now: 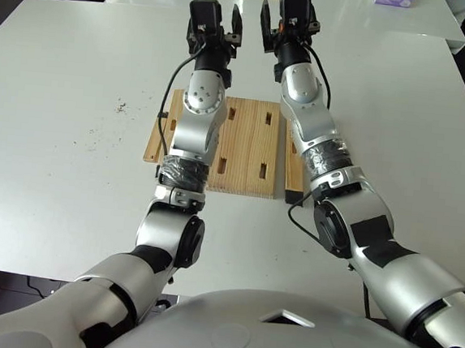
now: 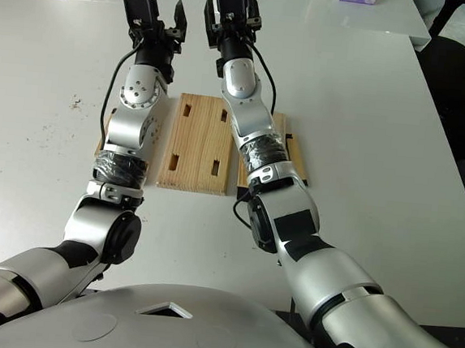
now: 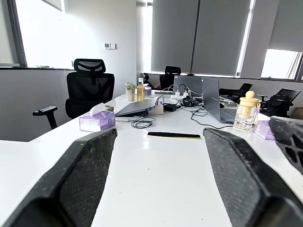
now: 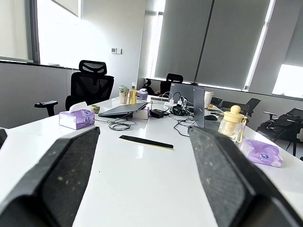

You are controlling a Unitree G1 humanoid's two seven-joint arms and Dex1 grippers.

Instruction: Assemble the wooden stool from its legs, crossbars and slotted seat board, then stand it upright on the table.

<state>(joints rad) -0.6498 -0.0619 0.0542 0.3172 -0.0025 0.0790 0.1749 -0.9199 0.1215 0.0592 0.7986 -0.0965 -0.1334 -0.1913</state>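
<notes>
Presently we hold left gripper (image 1: pixel 220 23) and right gripper (image 1: pixel 280 19) spread and empty, board (image 1: pixel 245 147) lying at 6 o'clock of both, equally near.

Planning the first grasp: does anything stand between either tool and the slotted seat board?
Nothing visible does. The left tool and right tool, both open, hang past the far edge of the seat board.

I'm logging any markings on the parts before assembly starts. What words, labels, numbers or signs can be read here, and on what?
No text can be read anywhere in these views.
On the slotted seat board: bare wood, no marking visible.
On the purple tissue box: any print is too small to read.
On the wall panel: too small to read.
On the yellow-capped bottle: no legible label.
</notes>
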